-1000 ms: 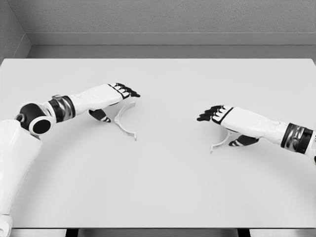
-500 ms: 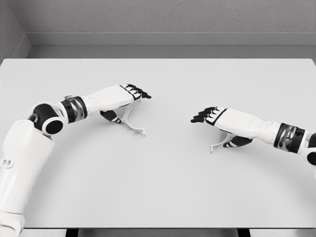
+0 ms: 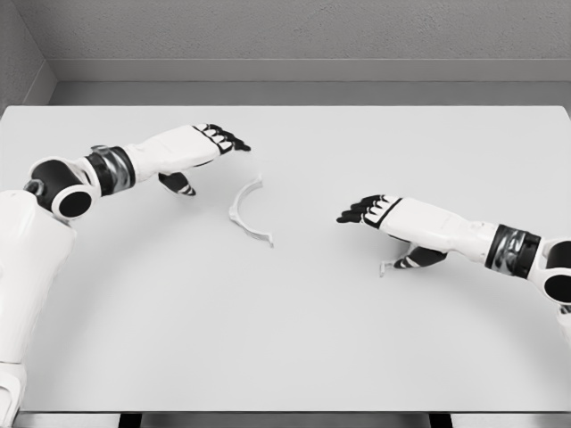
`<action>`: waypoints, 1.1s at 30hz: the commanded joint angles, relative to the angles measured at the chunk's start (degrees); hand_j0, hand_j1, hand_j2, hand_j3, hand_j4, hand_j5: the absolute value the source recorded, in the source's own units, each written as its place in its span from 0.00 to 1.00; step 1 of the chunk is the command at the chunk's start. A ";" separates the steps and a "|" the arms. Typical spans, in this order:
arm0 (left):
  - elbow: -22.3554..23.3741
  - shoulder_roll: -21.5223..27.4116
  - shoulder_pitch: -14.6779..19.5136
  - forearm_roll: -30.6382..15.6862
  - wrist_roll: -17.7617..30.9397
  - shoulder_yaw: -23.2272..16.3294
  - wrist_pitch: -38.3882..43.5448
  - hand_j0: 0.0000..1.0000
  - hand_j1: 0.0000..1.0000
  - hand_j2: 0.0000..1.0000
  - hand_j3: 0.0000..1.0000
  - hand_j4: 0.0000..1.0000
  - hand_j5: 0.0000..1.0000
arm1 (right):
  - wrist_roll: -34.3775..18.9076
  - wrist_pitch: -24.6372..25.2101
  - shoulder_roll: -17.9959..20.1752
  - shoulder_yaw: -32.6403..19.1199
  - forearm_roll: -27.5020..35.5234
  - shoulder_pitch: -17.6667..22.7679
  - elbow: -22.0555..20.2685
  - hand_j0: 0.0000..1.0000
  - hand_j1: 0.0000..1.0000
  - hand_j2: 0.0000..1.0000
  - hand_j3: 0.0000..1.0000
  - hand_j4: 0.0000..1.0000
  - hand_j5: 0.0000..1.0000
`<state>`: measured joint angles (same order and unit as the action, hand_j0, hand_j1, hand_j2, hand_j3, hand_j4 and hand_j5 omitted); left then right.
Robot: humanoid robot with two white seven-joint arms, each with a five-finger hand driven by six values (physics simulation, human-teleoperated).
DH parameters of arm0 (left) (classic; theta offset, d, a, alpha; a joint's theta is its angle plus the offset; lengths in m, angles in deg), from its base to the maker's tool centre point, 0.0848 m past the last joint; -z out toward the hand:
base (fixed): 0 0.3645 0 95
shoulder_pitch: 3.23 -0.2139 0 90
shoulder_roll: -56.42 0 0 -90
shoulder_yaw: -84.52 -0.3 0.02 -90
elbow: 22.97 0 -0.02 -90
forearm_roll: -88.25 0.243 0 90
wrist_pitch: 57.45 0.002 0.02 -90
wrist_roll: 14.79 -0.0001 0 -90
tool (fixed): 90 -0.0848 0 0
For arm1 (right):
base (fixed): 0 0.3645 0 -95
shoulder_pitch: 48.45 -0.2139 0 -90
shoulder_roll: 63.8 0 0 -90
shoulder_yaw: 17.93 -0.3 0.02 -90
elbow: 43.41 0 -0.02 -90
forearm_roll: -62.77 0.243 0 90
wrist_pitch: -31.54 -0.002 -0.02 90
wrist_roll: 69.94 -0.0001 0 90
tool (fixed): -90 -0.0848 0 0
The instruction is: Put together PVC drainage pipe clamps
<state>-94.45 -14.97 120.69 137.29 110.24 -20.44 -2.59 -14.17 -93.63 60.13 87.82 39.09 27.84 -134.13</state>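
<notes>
At the left of the frame, the left hand [image 3: 210, 143] is seen above the desk [image 3: 294, 330], its fingers stretched out toward the right and nothing held in them. The left clamp half [image 3: 247, 211] lies free on the desk, to the lower right of that hand and clearly apart from it. It is a thin white arc, its long axis running from upper right to lower left-to-right down the picture, with its open side turned to the right, toward the other arm.

Right of centre, the right hand [image 3: 379, 212] is extended toward the left with fingers flat. Beneath its wrist and thumb, a second clamp half [image 3: 389, 264] is only partly shown; whether it is pinched or merely covered cannot be told.

The left half is judged to be nearer the left hand than the right, though it sits between the two. For the halves to be joined, the free arc would have to be reached by the left hand moving down and to the right, and its open side brought to face the right half.
</notes>
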 commanded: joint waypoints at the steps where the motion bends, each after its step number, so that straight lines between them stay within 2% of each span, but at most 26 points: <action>1: 2.31 -0.51 0.00 -0.35 -0.03 -0.06 0.13 1.00 1.00 1.00 1.00 1.00 1.00 | -0.13 0.16 0.35 -0.20 0.38 0.00 -0.07 1.00 1.00 1.00 1.00 1.00 1.00; 4: 2.31 -2.61 0.00 -0.26 -0.03 -0.59 0.13 1.00 1.00 1.00 1.00 1.00 1.00 | -0.13 0.16 0.35 -0.20 0.47 0.53 0.11 1.00 1.00 1.00 1.00 1.00 1.00; 9: 2.31 -2.97 0.09 -0.08 -0.03 -0.59 0.13 1.00 1.00 1.00 1.00 1.00 1.00 | -0.75 0.16 0.00 -0.20 0.38 -0.17 1.69 1.00 1.00 1.00 1.00 1.00 1.00; 16: 2.39 -6.48 1.14 2.55 -0.03 -0.85 0.13 1.00 1.00 1.00 1.00 1.00 1.00 | -0.77 0.16 -0.44 0.07 0.03 -0.88 3.62 1.00 1.00 1.00 1.00 1.00 1.00; 20: 2.66 -6.92 1.14 2.55 -0.03 -1.65 0.13 1.00 1.00 1.00 1.00 1.00 1.00 | -0.77 0.16 -0.88 0.07 0.12 -0.88 4.77 1.00 1.00 1.00 1.00 1.00 1.00; 33: 2.66 -7.54 1.06 2.64 -0.03 -1.82 0.13 1.00 1.00 1.00 1.00 1.00 1.00 | -0.77 0.16 -4.13 0.33 -0.06 -1.93 4.68 1.00 1.00 1.00 1.00 1.00 1.00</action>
<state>-91.78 -22.49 121.66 140.28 110.25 -22.22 -2.62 -14.94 -93.61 56.27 88.13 38.63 25.73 -129.40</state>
